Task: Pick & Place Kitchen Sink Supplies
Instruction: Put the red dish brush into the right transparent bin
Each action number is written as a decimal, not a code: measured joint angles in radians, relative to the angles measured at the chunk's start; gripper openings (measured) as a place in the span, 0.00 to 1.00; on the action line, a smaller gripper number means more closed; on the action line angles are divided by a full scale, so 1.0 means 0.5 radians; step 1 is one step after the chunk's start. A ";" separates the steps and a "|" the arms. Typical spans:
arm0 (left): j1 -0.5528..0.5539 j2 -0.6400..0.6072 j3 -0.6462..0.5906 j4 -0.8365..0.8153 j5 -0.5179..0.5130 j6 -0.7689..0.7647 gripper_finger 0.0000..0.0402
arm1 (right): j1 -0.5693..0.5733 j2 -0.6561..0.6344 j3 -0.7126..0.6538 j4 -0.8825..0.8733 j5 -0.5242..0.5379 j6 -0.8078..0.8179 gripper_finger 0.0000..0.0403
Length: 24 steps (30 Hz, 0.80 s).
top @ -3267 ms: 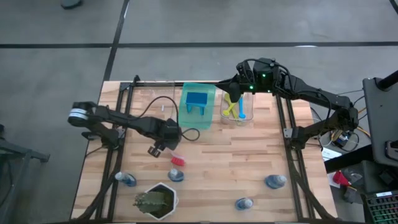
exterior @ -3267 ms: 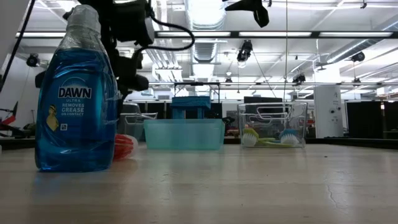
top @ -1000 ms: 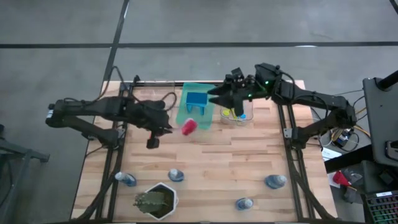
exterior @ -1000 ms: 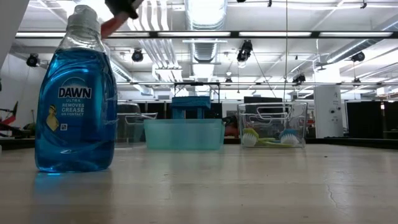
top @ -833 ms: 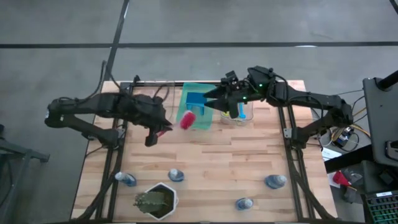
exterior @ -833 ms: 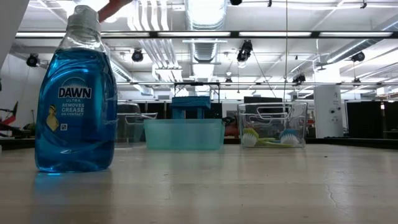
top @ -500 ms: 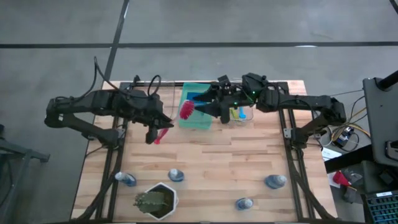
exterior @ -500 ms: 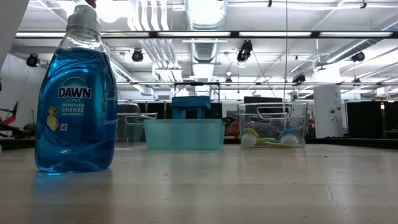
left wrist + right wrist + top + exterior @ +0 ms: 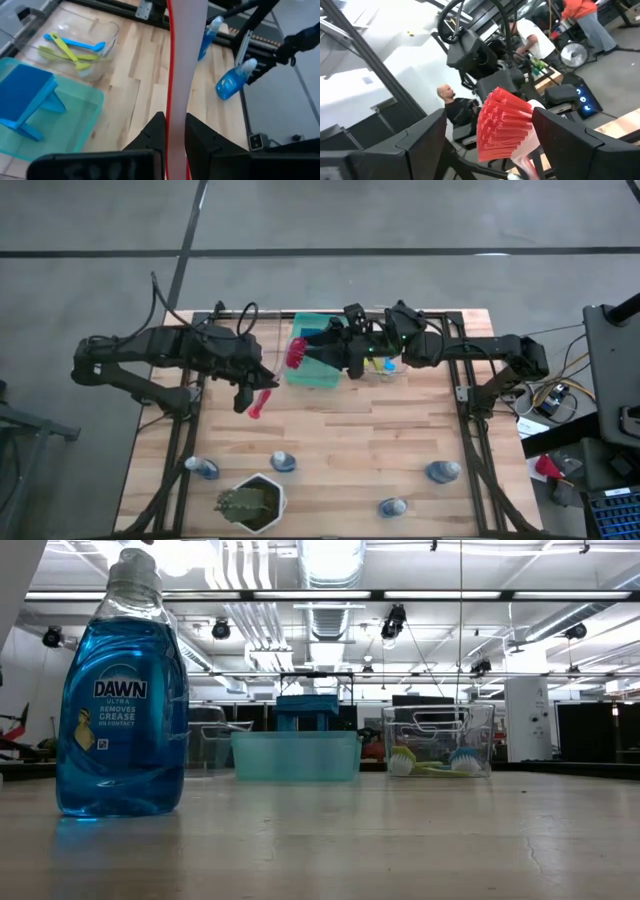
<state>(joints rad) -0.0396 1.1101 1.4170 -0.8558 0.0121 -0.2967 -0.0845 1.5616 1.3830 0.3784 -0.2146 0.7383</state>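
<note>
Filling the low view's near left, a blue bottle (image 9: 122, 690) stands upright on the table (image 9: 400, 840), with bare wood running back to the green tray (image 9: 296, 755) and clear bin (image 9: 438, 740) at the far edge. Overhead, the left end effector (image 9: 252, 388) is clamped on the red brush's (image 9: 280, 375) handle, held above the table, long axis slanting toward the tray. Its bristle head (image 9: 502, 122) sits between the right end effector's (image 9: 318, 350) spread fingers (untouched, in the right wrist view).

Bottle brand: we read "DAWN" on the blue bottle (image 9: 122, 705).
Beneath DAWN: we read "ULTRA", then "REMOVES GREASE ON CONTACT".
</note>
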 joint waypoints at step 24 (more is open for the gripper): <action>0.001 -0.125 0.002 0.071 -0.124 -0.090 0.10 | -0.011 0.048 0.027 0.045 0.070 0.022 0.83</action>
<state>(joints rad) -0.0391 1.0477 1.4181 -0.8203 -0.0499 -0.3419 -0.0898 1.5855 1.3963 0.4009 -0.1795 0.7494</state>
